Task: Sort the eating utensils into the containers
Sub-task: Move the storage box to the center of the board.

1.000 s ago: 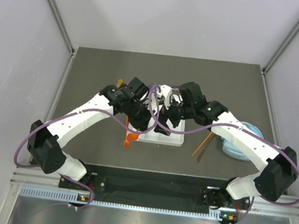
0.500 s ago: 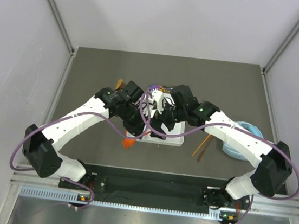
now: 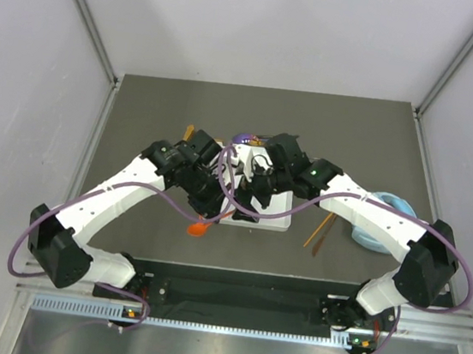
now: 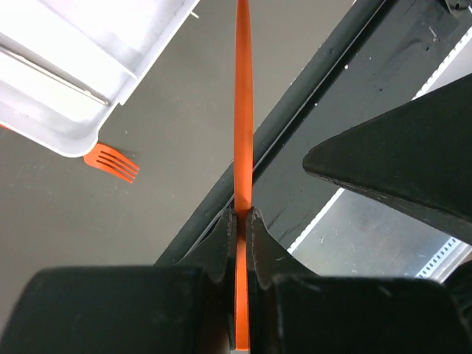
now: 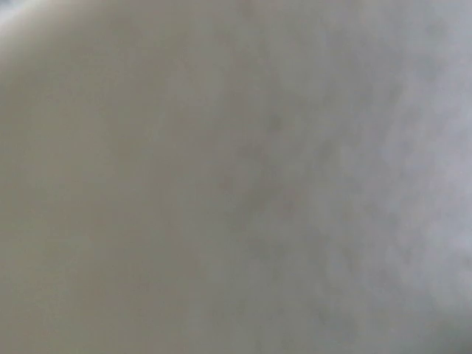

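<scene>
One orange spoon pinched in left fingers, one orange fork on the surface by one white tray, right fingers spread over it

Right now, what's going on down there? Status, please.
Left gripper shut on orange spoon, just off the white tray's near corner. Right gripper open over tray, its camera blurred. Orange fork loose beside tray.

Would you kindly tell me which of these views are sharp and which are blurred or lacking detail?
Top external view: evenly lit and sharp throughout. Left wrist view: the orange spoon and the orange fork are crisp, while the dark fingers of the left gripper lose detail up close. Right wrist view: a uniform grey-white blur, nothing recognisable.
</scene>
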`<state>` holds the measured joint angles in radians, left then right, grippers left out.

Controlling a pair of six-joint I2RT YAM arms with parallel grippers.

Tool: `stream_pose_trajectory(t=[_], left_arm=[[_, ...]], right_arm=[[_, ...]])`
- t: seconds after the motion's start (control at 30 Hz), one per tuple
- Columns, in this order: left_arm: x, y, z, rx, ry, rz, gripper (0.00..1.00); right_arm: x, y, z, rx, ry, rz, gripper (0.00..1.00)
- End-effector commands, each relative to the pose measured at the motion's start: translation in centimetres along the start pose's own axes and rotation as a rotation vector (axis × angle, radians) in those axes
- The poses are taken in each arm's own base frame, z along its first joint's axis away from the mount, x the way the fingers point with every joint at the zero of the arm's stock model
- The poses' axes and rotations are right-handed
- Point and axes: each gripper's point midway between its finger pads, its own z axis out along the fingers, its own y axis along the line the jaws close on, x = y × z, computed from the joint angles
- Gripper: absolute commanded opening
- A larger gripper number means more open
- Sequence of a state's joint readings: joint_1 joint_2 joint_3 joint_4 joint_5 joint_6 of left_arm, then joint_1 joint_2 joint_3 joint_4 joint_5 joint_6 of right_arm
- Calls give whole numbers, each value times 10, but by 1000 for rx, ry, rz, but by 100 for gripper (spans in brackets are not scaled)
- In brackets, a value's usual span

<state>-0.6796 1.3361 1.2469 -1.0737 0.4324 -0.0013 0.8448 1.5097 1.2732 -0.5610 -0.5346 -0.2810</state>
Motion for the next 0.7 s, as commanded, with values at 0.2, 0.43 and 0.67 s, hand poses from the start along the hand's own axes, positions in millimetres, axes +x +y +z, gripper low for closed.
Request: stream_pose_trajectory(t=[0.2, 0.43, 0.67], left_arm=[[-49, -18, -33, 27, -272, 193, 0], [-57, 15, -37, -129, -313, 133, 0], [-67, 30, -8, -127, -267, 145, 0]], right_arm=[[26, 6, 15, 16, 96, -2, 92], [24, -32, -8, 175, 16, 110, 91], [14, -47, -33, 263, -21, 95, 90]])
